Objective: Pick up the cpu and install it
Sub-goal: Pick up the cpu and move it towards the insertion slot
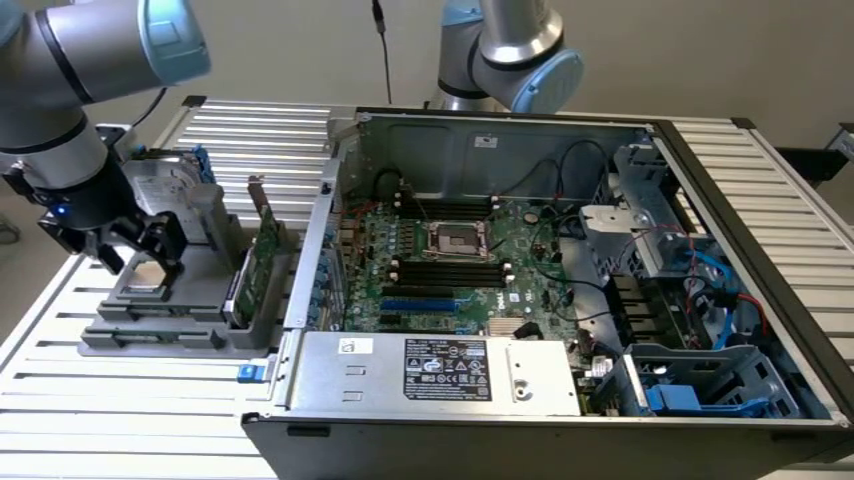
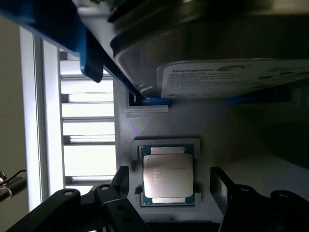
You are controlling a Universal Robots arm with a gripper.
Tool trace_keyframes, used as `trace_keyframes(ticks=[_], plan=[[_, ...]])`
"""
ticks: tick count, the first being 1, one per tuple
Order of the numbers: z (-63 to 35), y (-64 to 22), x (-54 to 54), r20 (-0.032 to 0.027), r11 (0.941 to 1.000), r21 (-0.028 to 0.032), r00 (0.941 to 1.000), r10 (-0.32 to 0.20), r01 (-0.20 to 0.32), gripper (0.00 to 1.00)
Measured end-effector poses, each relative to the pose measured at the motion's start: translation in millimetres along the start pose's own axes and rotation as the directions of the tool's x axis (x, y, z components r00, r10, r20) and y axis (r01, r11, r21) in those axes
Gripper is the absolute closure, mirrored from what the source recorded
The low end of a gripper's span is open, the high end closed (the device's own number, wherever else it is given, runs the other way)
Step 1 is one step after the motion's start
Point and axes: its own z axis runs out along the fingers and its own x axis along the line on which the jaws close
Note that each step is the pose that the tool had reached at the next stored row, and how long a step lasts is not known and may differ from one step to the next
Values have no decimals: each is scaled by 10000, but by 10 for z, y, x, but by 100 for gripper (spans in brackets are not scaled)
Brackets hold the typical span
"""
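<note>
We saw the small, flat, square, silvery-beige cpu (image 2: 168, 176) lying in a grey plastic holder (image 1: 147, 325) at the exterior view's left, not yet lifted. The black hand (image 2: 169, 180) hung open, one finger either side of it. The motherboard's square metal socket (image 1: 451, 240) stood empty.

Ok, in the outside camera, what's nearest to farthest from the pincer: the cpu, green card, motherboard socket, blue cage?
1. cpu, right at the pincer, in the grey holder.
2. green card, upright beside the holder.
3. motherboard socket, middle of the case.
4. blue cage, case corner at the exterior view's right.
</note>
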Motion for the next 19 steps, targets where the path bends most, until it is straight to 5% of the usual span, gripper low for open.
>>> trace_keyframes(ticks=[8, 19], plan=[[50, -1, -53, -309, 10000, 6, 9995, -77, 77, 23], [92, -3, -58, -323, 9999, 7, 9994, -108, 108, 23]])
